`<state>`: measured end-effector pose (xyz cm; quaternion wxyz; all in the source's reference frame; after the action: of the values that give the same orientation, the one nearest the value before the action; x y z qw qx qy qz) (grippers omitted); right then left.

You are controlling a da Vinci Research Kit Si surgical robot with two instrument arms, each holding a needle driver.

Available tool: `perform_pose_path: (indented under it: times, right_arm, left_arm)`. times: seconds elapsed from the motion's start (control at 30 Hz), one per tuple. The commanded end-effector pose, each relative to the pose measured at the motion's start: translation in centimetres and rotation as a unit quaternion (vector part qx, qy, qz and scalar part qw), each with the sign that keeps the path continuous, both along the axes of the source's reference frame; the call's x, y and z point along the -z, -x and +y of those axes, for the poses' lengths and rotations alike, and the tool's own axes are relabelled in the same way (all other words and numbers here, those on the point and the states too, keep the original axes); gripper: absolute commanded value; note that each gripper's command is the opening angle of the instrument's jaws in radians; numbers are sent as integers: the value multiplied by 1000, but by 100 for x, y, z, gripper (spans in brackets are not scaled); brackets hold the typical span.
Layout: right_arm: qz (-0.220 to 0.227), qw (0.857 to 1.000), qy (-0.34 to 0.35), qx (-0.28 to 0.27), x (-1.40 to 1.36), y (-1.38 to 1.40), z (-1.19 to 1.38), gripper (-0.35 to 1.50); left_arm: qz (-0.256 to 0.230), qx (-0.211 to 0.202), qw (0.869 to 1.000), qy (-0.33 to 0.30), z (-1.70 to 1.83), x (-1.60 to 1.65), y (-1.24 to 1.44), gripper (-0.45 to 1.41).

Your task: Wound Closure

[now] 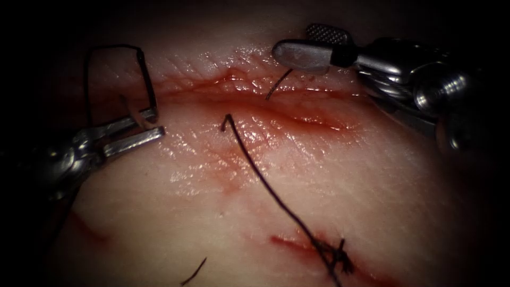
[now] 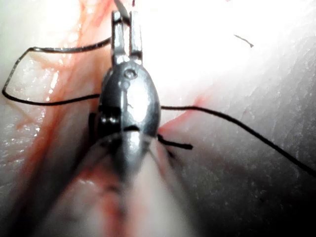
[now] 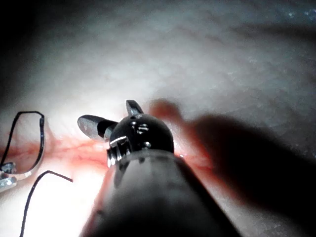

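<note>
The tissue (image 1: 297, 175) carries a long red cut (image 1: 255, 95) across its upper part. At the cut's left end my left tool (image 1: 151, 125) has its jaws slightly apart. The pale curved needle (image 1: 136, 112) passes between their tips, and I cannot tell whether it is in the tissue. Dark thread (image 1: 114, 48) loops up from there; in the left wrist view the thread (image 2: 54, 49) loops beside the same tool (image 2: 126, 29). My right tool (image 1: 308, 45) hovers open over the cut's right part and holds nothing; the right wrist view shows the right tool (image 3: 111, 116) spread above the cut.
A short thread end (image 1: 277, 86) sticks out of the cut under the right tool. Another strand (image 1: 265, 180) runs from mid-tissue down to a knotted stitch (image 1: 337, 254) at the lower right. A cut thread piece (image 1: 194, 271) lies near the bottom. Red fluid smears the cut's edges.
</note>
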<state>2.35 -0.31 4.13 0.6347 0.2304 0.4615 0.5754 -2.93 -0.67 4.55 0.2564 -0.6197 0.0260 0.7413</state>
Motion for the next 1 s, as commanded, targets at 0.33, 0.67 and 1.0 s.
perform_pose_path:
  times: [0.33, 0.67, 1.0]
  right_arm:
    - [16, 1000, -27, -3, -8, 4, -13, 120]
    - [1, 1000, -22, 7, -22, 3, -22, 115]
    - [-17, 1000, -22, 7, -54, -3, -25, 115]
  left_arm:
    - [-2, -3, 1000, 0, -3, -4, 2, -45]
    - [-2, -2, 1000, 1, -5, -5, 2, -45]
    - [-2, -2, 1000, 2, -6, -6, 2, -45]
